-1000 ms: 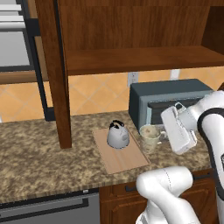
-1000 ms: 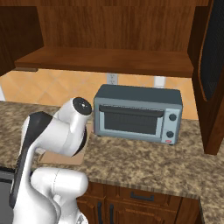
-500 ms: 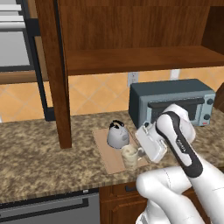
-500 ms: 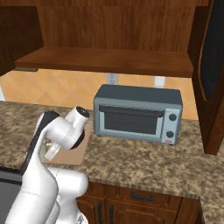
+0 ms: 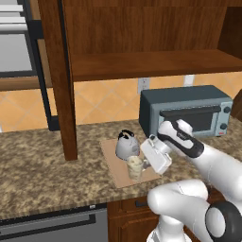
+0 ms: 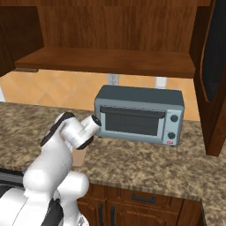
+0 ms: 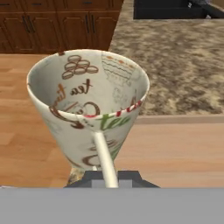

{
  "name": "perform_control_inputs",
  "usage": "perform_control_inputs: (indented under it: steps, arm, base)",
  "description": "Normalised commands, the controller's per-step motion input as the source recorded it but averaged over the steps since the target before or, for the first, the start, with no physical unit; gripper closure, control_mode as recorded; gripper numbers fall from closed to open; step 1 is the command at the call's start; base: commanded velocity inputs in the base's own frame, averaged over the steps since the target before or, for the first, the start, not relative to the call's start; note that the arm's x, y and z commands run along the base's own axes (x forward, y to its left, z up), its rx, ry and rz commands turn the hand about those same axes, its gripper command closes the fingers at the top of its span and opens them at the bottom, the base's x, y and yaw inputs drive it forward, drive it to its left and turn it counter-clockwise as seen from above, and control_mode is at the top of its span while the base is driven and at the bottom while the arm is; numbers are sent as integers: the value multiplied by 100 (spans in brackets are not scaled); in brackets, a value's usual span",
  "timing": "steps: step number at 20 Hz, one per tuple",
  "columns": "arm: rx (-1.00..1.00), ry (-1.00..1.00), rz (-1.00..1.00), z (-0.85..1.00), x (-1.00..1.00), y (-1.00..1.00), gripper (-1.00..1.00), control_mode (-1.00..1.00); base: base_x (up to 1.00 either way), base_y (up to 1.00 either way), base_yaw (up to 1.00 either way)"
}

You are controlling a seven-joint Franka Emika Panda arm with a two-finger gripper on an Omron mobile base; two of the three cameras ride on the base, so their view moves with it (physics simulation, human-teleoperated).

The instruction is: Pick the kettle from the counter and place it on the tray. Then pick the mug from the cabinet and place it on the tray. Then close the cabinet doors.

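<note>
Speckled granite runs the length of the counter (image 5: 38,179), with the blue-grey toaster oven (image 6: 139,114) against the tiled wall and the dark wall cabinet (image 5: 142,42) above it, its shelf bare. On the tray (image 5: 113,168) the kettle (image 5: 126,144) already sits upright toward the back edge, so the first part of the task looks done. The second part appears nearly finished: the gripper (image 5: 144,164) holds the mug (image 5: 135,168) by its handle, low over the front of the tray just in front of the kettle. In the hand view the mug (image 7: 89,105) stands open end up over the pale wood — whether its base touches the board cannot be told. Judging from this, what remains is to set the mug down, let go and draw the hand clear without nudging the kettle. Then comes the last step, not yet begun — both cabinet doors, the left door (image 5: 59,80) and the right door (image 6: 214,66), stand swung wide open.
</note>
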Motion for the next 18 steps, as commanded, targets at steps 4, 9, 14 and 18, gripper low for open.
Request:
perform_control_inputs:
  steps: [4, 9, 14, 18]
  arm:
    - [4, 0, -3, -43, 35, 6, 100, -100]
    - [0, 0, -7, -43, 27, 32, 100, -100]
    - [0, 0, -3, -37, 1, 10, 100, -100]
    - [0, 1, 0, -49, -54, -5, -100, -100]
  base:
    - [0, 0, 0]
    - [0, 0, 0]
    - [0, 0, 0]
    - [0, 0, 0]
